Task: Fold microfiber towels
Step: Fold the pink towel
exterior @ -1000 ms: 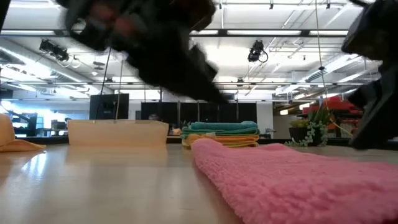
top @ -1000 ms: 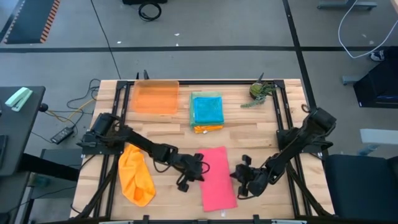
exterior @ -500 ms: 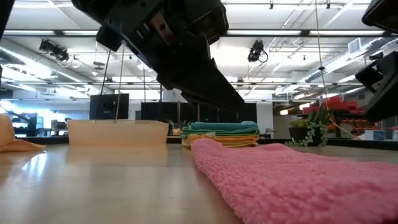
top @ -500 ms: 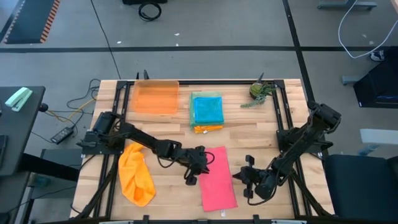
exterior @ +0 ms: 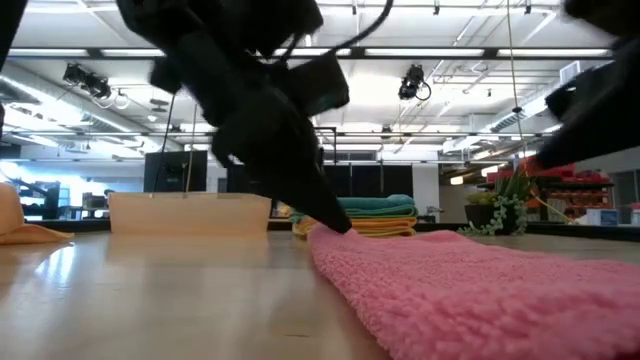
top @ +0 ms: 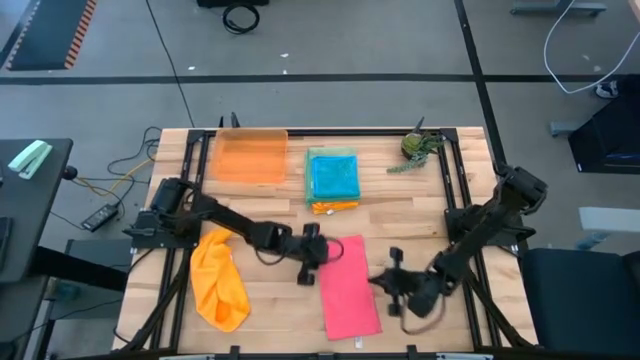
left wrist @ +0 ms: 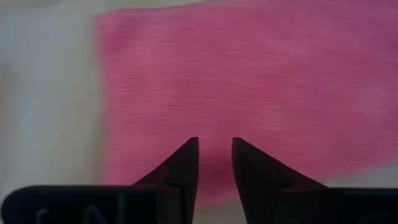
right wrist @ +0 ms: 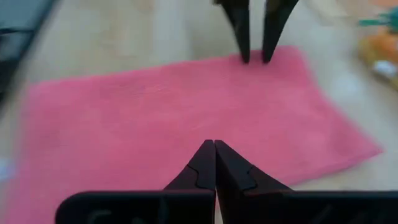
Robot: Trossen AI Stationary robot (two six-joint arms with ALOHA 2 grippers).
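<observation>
At the far left corner of the pink towel (top: 350, 285), the left gripper (top: 312, 252) stands with its fingers a little apart and nothing between them; its own wrist view shows the two tips parted by a narrow gap, pointing at the pink nap just inside the towel's edge. In the low view its tips come down right at that corner, at or just above the cloth; I cannot tell whether they touch. On the other side of the same towel, the right gripper (top: 397, 287) sits beside the right long edge with its fingers pressed together, empty, aimed across the cloth toward the left one.

Between them the pink towel lies flat on the table (top: 400, 210) as a long, narrow rectangle, which I take for a half fold already made; a further fold across its length looks to be what is left for it.

Farther out, toward the left arm's base, an orange towel (top: 220, 282) lies in a loose heap, not folded at all. At the back of the table a neat stack (top: 332, 179) holds a teal towel on top, with yellow and orange edges showing beneath it; these look finished. An orange tray (top: 250, 156) stands just left of the stack, and a small plant (top: 415, 147) sits by the back right corner.

By this reckoning, several towels are done, one is midway, and one is untouched.
</observation>
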